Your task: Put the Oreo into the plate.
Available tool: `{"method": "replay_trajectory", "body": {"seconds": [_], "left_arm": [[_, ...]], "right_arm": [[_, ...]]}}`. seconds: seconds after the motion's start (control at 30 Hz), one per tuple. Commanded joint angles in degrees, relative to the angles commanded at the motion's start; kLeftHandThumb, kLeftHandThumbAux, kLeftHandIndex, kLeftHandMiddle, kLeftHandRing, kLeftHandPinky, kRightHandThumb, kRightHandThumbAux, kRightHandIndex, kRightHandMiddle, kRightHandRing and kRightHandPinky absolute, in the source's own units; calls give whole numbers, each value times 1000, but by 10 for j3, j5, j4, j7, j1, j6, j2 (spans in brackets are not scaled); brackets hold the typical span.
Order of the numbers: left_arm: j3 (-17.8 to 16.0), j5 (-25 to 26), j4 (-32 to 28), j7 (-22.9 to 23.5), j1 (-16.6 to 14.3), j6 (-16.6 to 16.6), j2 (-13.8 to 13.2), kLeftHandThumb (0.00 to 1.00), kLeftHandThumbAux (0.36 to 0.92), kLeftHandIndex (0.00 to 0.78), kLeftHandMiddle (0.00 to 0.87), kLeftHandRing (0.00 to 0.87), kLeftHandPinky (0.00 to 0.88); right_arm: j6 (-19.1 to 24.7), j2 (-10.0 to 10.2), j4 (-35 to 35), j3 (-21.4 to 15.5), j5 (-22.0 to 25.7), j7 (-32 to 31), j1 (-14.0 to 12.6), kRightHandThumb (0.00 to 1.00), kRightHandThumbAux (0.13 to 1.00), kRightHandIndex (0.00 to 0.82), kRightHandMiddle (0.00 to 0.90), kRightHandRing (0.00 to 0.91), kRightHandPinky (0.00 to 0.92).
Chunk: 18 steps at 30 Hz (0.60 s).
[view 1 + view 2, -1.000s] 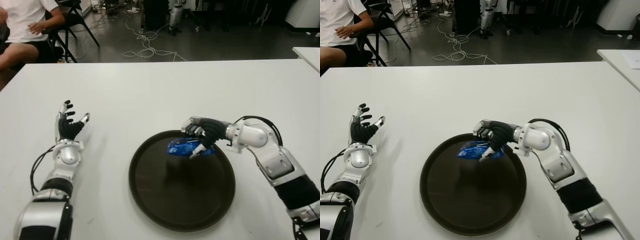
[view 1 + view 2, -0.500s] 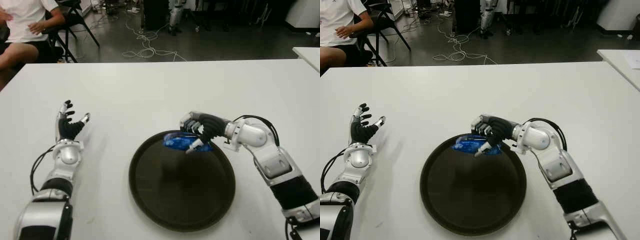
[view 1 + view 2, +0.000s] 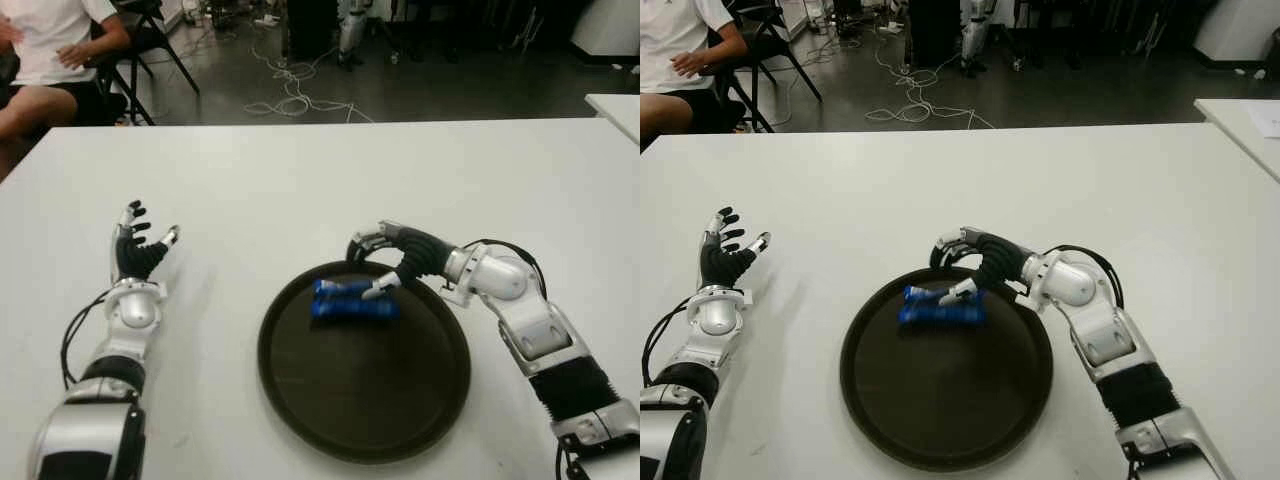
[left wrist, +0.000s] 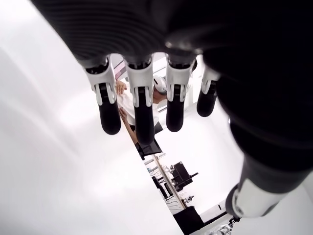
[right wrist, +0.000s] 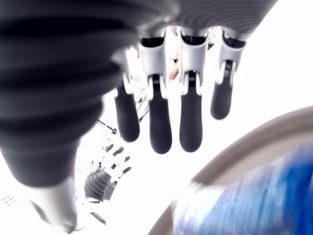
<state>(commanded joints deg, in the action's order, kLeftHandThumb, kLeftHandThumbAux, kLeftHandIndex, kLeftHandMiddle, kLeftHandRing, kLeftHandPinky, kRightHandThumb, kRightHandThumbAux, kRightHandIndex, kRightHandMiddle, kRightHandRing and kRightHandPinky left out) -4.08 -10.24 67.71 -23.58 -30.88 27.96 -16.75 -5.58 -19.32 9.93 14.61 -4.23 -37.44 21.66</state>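
A blue Oreo pack (image 3: 352, 300) lies flat inside the round dark plate (image 3: 364, 410), near its far rim. My right hand (image 3: 372, 262) hovers over that rim just behind the pack, fingers spread and holding nothing; its thumb tip is close to the pack's top. In the right wrist view the pack (image 5: 254, 200) shows below the extended fingers (image 5: 160, 122), apart from them. My left hand (image 3: 140, 250) shows open on the left side of the white table (image 3: 300, 180), far from the plate.
A seated person (image 3: 50, 50) is at the far left beyond the table edge, beside a chair. Cables (image 3: 290, 95) lie on the dark floor past the table. Another white table corner (image 3: 615, 105) shows at the far right.
My right hand has let go of the Oreo pack, which dropped flat into the plate. The hand opened and drew back toward the far rim. The left hand stayed put.
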Motion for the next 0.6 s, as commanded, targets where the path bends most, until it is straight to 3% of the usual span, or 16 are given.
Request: {"method": "replay_trajectory", "body": {"seconds": [0.37, 0.6], "left_arm": [[-6, 9, -2, 9, 0, -2, 2, 254, 715, 96, 169, 193, 215], [-3, 4, -3, 9, 1, -3, 0, 218, 711, 91, 165, 190, 212]], "right_arm": [[-27, 9, 18, -10, 16, -2, -3, 0, 744, 107, 113, 94, 81], [-38, 10, 17, -11, 12, 1, -4, 0, 757, 118, 113, 104, 111]]}}
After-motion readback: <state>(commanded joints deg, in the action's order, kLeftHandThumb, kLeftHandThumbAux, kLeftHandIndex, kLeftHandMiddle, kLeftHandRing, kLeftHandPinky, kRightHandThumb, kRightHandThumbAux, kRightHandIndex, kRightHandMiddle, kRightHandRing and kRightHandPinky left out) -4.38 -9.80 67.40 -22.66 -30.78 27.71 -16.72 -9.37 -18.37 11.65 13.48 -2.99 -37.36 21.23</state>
